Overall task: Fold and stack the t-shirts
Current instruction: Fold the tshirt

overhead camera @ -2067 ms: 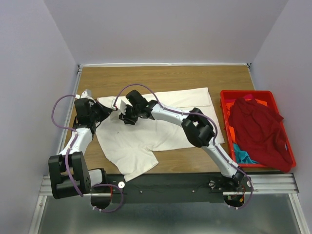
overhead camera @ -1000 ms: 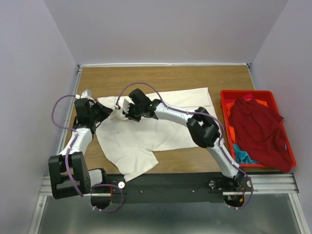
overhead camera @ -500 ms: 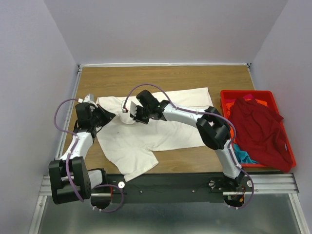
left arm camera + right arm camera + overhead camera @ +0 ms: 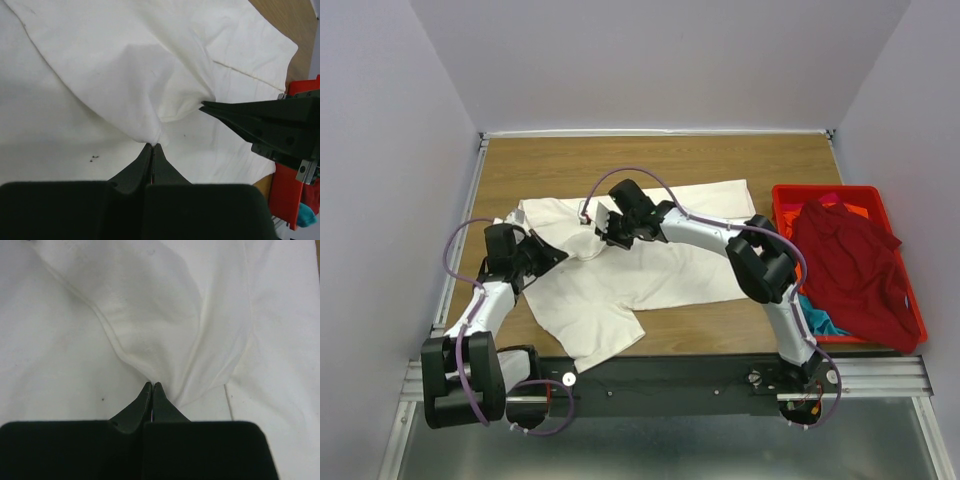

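Just changed: cream t-shirt [image 4: 610, 285] edge dragged toward crate [image 4: 825, 188].
Left tool [image 4: 152, 146]: clamped on cloth pinch.
Right tool [image 4: 151, 385]: same, nearer crate.
Meaning: first fold underway.

A brown wood-grain rectangular tabletop [image 4: 650, 160] is closed in on three sides by plain, pale lilac-grey walls [image 4: 660, 60] that meet it at the back, left and right edges. Silver aluminium rails [image 4: 880, 375] run along its near edge, with a dull grey metal sheet [image 4: 670, 445] below them. The light is soft and even, casting only faint shadows.
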Tool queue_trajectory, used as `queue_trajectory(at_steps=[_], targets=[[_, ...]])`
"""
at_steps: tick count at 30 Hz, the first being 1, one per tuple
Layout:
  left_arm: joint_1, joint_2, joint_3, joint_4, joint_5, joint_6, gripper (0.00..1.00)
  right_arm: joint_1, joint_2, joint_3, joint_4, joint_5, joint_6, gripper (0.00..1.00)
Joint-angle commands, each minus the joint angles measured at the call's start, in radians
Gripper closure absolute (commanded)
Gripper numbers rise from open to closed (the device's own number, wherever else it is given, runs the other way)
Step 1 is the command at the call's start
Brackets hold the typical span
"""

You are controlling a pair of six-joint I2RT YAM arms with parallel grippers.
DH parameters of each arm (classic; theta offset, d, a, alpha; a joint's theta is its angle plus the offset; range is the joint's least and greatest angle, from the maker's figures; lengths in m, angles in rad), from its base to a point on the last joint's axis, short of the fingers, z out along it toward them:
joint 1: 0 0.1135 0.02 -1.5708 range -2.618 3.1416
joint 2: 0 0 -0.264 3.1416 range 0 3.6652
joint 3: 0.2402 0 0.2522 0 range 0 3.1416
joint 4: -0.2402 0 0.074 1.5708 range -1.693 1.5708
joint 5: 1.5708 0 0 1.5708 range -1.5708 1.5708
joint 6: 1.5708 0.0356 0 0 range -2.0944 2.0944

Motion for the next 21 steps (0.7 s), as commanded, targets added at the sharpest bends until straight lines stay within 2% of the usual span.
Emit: queue_trajectory(at_steps=[1,14,21], targets=[[-0.032,-0.025,-0.023,-0.025,0.030,-0.042,1.00,-0.015,-0.028,-0.008,-0.001,-0.026,-0.005,0.99],[-0.121,-0.013,-0.030,-0.048,-0.027,-0.093,0.99,-0.031,-0.032,-0.019,-0.001,-0.046,-0.005,0.99],[-0.123,0.002,-0.035,-0.081,-0.061,-0.079,0.96,-0.032,-0.032,-0.020,-0.003,-0.048,-0.003,0.97]])
